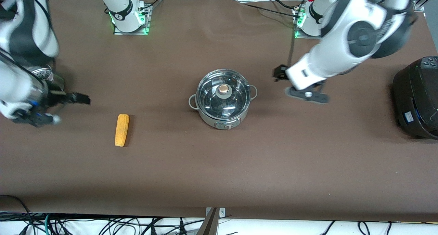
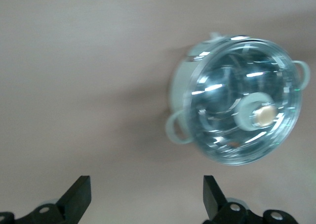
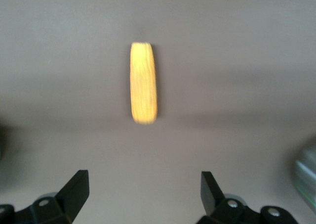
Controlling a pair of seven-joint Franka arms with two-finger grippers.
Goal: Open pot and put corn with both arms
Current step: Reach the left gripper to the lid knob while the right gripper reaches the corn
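The steel pot (image 1: 223, 105) stands at the table's middle with its glass lid (image 1: 223, 94) on and the knob (image 1: 223, 88) on top. It also shows in the left wrist view (image 2: 237, 100). The yellow corn (image 1: 122, 129) lies flat on the cloth toward the right arm's end, and it shows in the right wrist view (image 3: 143, 83). My left gripper (image 1: 284, 81) is open and empty above the table beside the pot, toward the left arm's end; its jaws (image 2: 146, 187) stand wide apart. My right gripper (image 1: 70, 108) is open and empty (image 3: 144, 182), short of the corn.
A big black cooker (image 1: 417, 94) stands at the left arm's end of the table. A steel steamer basket (image 1: 51, 76) is mostly hidden under the right arm. The brown cloth (image 1: 219, 166) covers the whole table.
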